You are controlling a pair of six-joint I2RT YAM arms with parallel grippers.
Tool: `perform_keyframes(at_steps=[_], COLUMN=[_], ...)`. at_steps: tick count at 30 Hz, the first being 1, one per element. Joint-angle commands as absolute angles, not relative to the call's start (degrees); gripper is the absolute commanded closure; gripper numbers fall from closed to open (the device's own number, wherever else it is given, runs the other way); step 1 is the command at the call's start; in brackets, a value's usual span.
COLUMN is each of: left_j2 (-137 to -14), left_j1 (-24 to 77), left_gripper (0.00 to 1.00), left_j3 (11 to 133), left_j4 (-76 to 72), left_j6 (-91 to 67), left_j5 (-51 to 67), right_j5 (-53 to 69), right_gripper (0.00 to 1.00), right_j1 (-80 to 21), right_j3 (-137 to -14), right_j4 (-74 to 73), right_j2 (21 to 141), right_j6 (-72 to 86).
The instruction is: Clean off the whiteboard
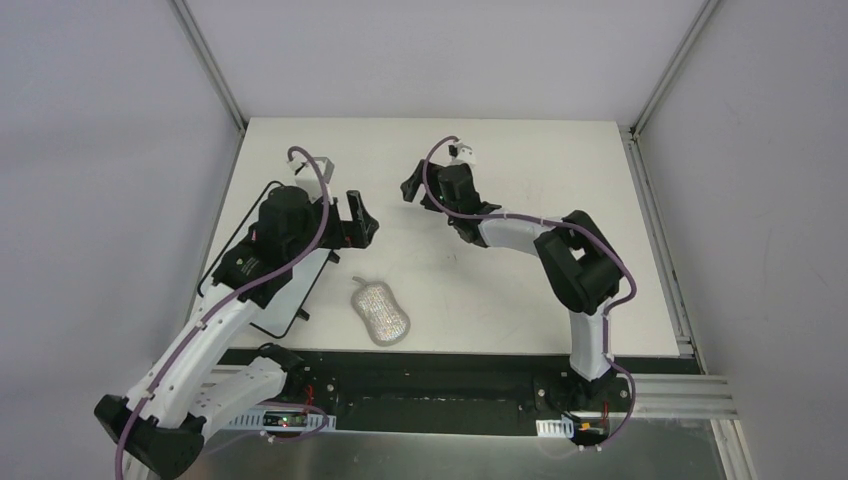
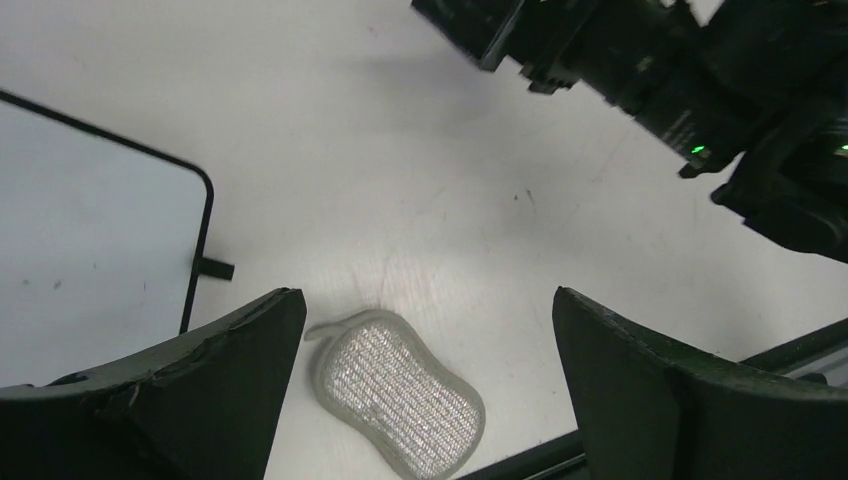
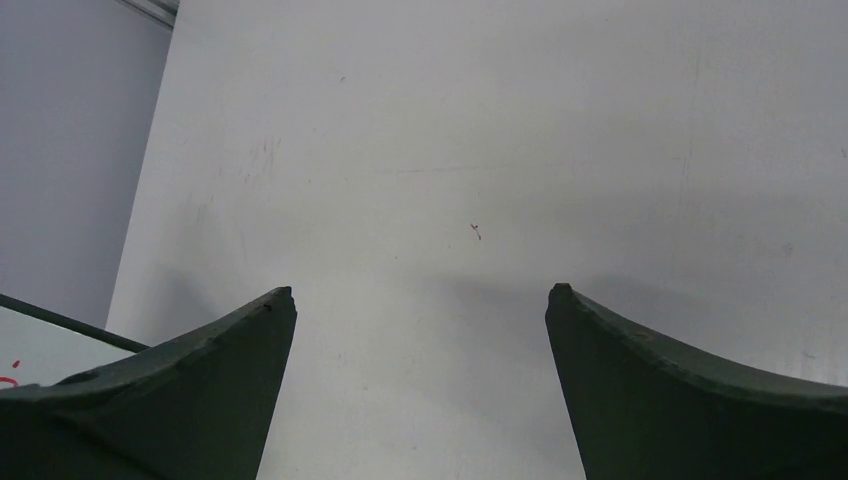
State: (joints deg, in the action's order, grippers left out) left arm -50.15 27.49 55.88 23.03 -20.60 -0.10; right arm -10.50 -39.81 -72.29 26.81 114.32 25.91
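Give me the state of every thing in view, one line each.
whiteboard: lying flat on the table, small red mark near one edge.
grey pad: lying flat beside the whiteboard, not touching it, unheld.
left tool: open, holding nothing.
right tool: open, holding nothing, over bare table.

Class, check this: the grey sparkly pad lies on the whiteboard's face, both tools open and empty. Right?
No. The left wrist view shows the pad on the table beside the whiteboard, clear of its frame. The left tool and right tool are open and empty.
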Motion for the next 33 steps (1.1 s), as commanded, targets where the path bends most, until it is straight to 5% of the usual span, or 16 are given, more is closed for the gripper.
perform_keyframes(at_steps=[1,13,33], left_j2=[-51.94,-52.73,-70.76], left_j1=[28.05,40.64,45.15], left_gripper=[0.0,0.32,0.46], left_j3=[55.41,37.04,46.11], left_j4=[29.75,30.13,41.18], left_j6=[-28.03,-49.35,-68.43], left_j5=[-3.3,-11.63,-11.97], right_j5=[-9.2,-8.99,-9.18], right_gripper=[0.02,0.02,0.02], right_j1=[-39.72,-39.27,-36.92], right_j3=[-67.25,-55.37,-48.24], right_j4=[34.62,44.08,48.17], right_j2=[110.51,106.01,102.3], right_j6=[25.13,18.99,18.9])
